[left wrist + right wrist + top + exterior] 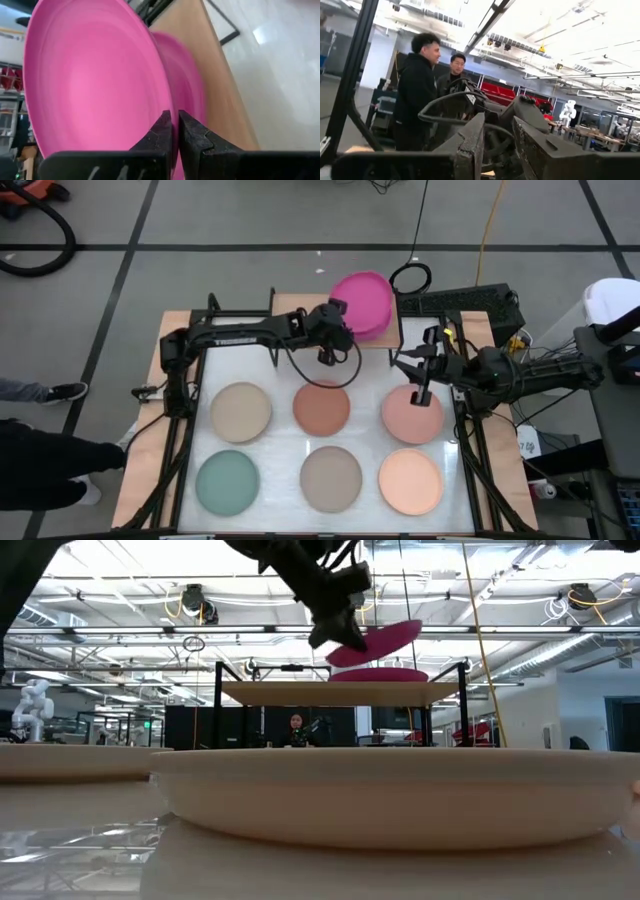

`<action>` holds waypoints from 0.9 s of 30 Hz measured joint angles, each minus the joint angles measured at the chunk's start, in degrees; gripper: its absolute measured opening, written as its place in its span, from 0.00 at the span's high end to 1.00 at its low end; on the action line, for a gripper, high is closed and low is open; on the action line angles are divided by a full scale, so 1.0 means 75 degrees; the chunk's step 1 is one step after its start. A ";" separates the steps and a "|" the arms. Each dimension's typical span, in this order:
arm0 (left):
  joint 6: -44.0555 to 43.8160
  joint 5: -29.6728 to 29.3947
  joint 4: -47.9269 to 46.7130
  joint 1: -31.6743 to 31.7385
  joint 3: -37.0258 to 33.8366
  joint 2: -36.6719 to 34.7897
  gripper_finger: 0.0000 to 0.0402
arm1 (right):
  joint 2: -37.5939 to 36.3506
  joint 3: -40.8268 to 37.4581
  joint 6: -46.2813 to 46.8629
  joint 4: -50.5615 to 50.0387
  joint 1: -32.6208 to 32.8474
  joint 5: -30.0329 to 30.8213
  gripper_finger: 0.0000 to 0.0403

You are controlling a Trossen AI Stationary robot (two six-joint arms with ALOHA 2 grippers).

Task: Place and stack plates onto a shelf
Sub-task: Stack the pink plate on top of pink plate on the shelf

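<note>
My left gripper (pixel 337 323) is over the shelf (pixel 300 304) at the table's far edge, shut on a magenta plate (pixel 362 298). A second magenta plate (pixel 380 674) lies flat on the shelf board (pixel 300 692) right below it. Six plates rest flat on the white table: beige (pixel 240 410), terracotta (pixel 322 407), dusty pink (pixel 414 420), teal (pixel 227 480), taupe (pixel 331 478) and peach (pixel 410 480). My right gripper (pixel 417 375) hangs open over the far edge of the dusty pink plate and touches nothing. My left gripper pinches the rim (pixel 169 102) of the upper magenta plate between its two fingers (pixel 192 137), on the plate's left near side. It comes in from the table's left. The plate (pixel 378 640) is tilted, its free side higher, and hangs just above the lower magenta plate.
The shelf stands on thin black legs (pixel 218 705) at the far middle of the table. A pale plate (pixel 400 800) close to the low camera fills that view's lower half. Cables run near the table's far right corner (pixel 480 240). People stand beyond the table (pixel 420 95).
</note>
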 joint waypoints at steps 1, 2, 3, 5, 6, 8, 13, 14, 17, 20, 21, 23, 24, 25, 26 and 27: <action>-0.0051 0.0049 0.0017 -0.0006 0.0093 0.0033 0.94 | 0.0004 -0.0034 0.0082 0.0100 -0.0002 0.0000 0.79; -0.0070 0.0061 0.0072 -0.0006 0.0143 0.0051 0.92 | 0.0007 -0.0061 0.0144 0.0168 -0.0002 0.0000 0.79; -0.0068 0.0065 0.0089 -0.0006 0.0172 0.0070 0.90 | 0.0007 -0.0073 0.0171 0.0208 -0.0002 0.0000 0.79; -0.0078 0.0071 0.0041 -0.0006 0.0174 0.0100 0.86 | 0.0007 -0.0073 0.0177 0.0224 -0.0002 0.0000 0.79; -0.0130 0.0093 0.0001 -0.0003 0.0167 0.0118 0.84 | 0.0007 -0.0073 0.0182 0.0224 -0.0002 0.0000 0.79; -0.0164 0.0109 0.0007 0.0000 0.0157 0.0134 0.82 | 0.0007 -0.0073 0.0185 0.0224 -0.0002 0.0000 0.79; -0.0408 -0.0159 0.0345 -0.0006 0.0160 0.0099 0.80 | 0.0010 -0.0073 0.0188 0.0224 -0.0002 0.0000 0.79; -0.0411 -0.0168 0.0349 -0.0003 0.0160 0.0099 0.80 | 0.0010 -0.0073 0.0188 0.0224 -0.0002 0.0000 0.79; -0.0446 -0.0185 0.0357 -0.0007 0.0160 0.0099 0.80 | 0.0010 -0.0073 0.0218 0.0224 -0.0002 0.0000 0.79; -0.0587 -0.0188 0.0278 -0.0012 0.0160 0.0099 0.78 | 0.0018 -0.0073 0.0252 0.0221 -0.0002 0.0000 0.79; -0.0629 -0.0188 0.0261 -0.0015 0.0160 0.0099 0.76 | 0.0019 -0.0073 0.0252 0.0221 -0.0002 0.0000 0.79; -0.0737 -0.0186 0.0269 -0.0015 0.0160 0.0099 0.70 | 0.0019 -0.0073 0.0284 0.0221 -0.0002 0.0000 0.79; -0.0793 -0.0186 0.0280 -0.0015 0.0160 0.0099 0.66 | 0.0019 -0.0073 0.0301 0.0219 -0.0002 0.0000 0.79; -0.0814 -0.0186 0.0288 -0.0015 0.0160 0.0099 0.63 | 0.0019 -0.0073 0.0305 0.0221 -0.0002 0.0000 0.79; -0.0825 -0.0202 0.0298 -0.0018 0.0160 0.0099 0.59 | 0.0019 -0.0073 0.0305 0.0218 -0.0002 0.0000 0.79; -0.0835 -0.0309 0.0299 -0.0029 0.0160 0.0099 0.55 | 0.0019 -0.0073 0.0305 0.0218 -0.0002 0.0000 0.79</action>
